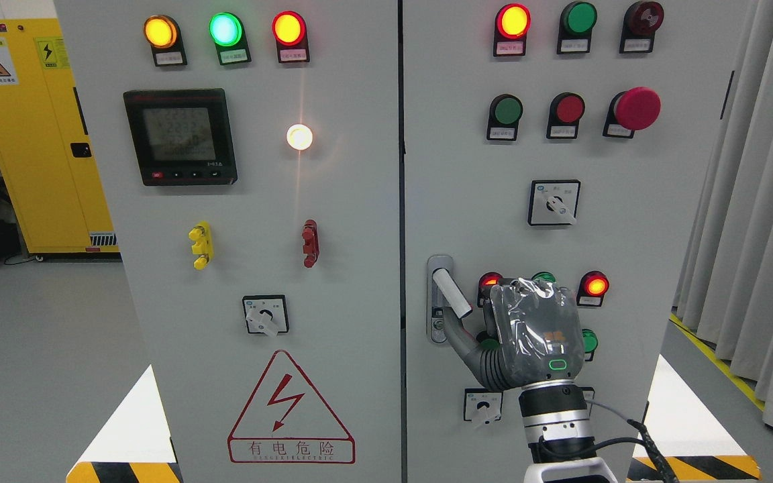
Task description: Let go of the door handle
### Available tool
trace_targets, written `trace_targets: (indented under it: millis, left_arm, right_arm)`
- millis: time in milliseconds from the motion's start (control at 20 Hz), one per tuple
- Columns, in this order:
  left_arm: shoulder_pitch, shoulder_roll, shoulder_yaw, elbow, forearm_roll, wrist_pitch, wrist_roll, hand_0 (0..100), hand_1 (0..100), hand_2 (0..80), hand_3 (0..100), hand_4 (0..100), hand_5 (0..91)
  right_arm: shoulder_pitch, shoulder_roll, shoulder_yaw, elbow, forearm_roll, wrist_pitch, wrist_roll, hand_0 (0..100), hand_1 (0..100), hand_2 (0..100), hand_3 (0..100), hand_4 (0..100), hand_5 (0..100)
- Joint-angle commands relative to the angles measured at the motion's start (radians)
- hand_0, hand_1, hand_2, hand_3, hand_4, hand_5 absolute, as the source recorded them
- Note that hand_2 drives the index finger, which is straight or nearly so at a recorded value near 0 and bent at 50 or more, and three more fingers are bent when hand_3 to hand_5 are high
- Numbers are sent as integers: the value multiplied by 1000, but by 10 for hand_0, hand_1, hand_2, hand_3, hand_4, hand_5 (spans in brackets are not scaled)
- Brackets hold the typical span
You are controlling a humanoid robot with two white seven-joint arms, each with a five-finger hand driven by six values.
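Right now I'm watching my right hand (535,330) hovering just right of the door handle (450,293), thumb extending beneath it; its fingers are closed. Handle is sitting tilted on the right cabinet door (628,255).

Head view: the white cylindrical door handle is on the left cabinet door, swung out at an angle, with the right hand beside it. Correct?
Not quite. In the head view, the white cylindrical door handle is on the right cabinet door, by its left edge. The rest holds: it is swung out at an angle, with the right hand beside it.
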Motion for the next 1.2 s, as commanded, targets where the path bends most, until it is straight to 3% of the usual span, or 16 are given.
trace_targets:
  millis: [0, 1150]
  left_arm:
    - [0, 0, 0, -12, 0, -1, 0, 120, 556, 0, 0, 0, 0]
    - [0, 0, 0, -12, 0, -1, 0, 120, 556, 0, 0, 0, 0]
  right_arm:
    - [0, -1, -4, 0, 0, 0, -3, 492, 377, 1000, 1000, 1000, 1000]
    - [-2, -4, -5, -11, 0, -2, -3, 538, 412, 1000, 1000, 1000, 1000]
